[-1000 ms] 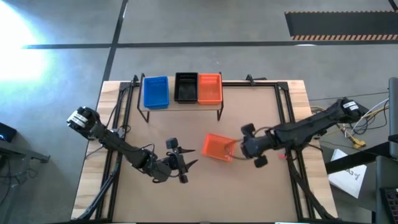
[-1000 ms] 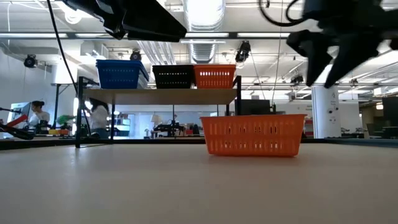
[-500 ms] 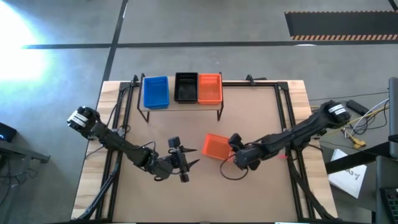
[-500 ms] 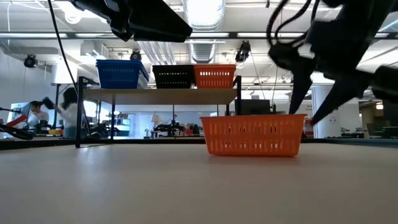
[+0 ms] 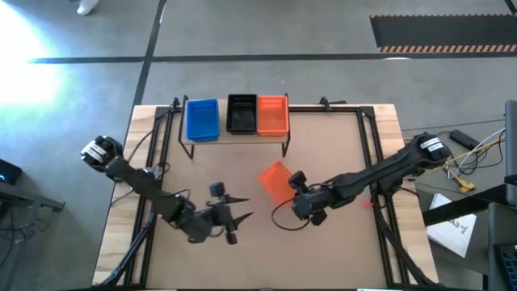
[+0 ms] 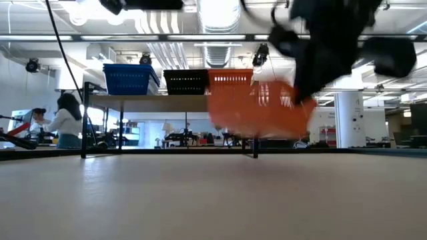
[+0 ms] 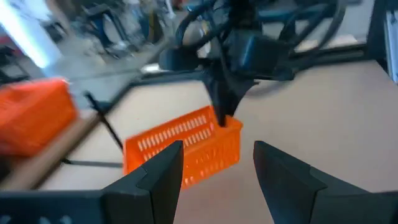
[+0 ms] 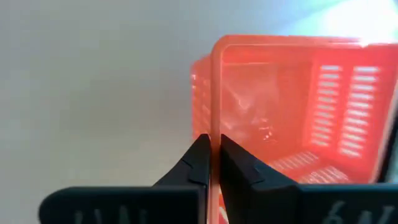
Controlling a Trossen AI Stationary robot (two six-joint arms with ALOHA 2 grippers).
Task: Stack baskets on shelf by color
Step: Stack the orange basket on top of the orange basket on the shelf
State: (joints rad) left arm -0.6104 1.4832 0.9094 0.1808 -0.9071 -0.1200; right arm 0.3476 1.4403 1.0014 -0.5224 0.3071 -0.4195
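An orange basket (image 5: pixel 275 179) hangs tilted above the middle of the table, with my right gripper (image 5: pixel 292 187) shut on it; the low view shows this basket (image 6: pixel 257 109) clear of the tabletop. On the shelf (image 5: pixel 234 139) at the far edge stand a blue basket (image 5: pixel 202 120), a black basket (image 5: pixel 241 113) and another orange basket (image 5: pixel 273 114), each resting on its base. My left gripper (image 5: pixel 236 217) hovers open near the table's front, left of the lifted basket, with nothing between its fingers (image 7: pixel 163 177). My right gripper pinches the top rim of one basket wall (image 8: pixel 216 118), with one finger (image 8: pixel 239 168) inside the basket and the other outside. The fingers slant down from the table's right side. The basket is lifted clear and hangs tilted.
The shelf's black legs (image 5: pixel 284 148) stand on the table's far part. Black frame rails (image 5: pixel 373 145) run along the table's right and left sides. Bare tabletop (image 5: pixel 323 259) lies along the near edge. People move in the room behind the table (image 6: pixel 63 123).
My right gripper has gone toward the table's left onto the orange basket, rolled, and shut on its rim. The basket, which stood flat on the table, is now lifted clear, tipped, and shifted toward the shelf. My left gripper has risen a little.
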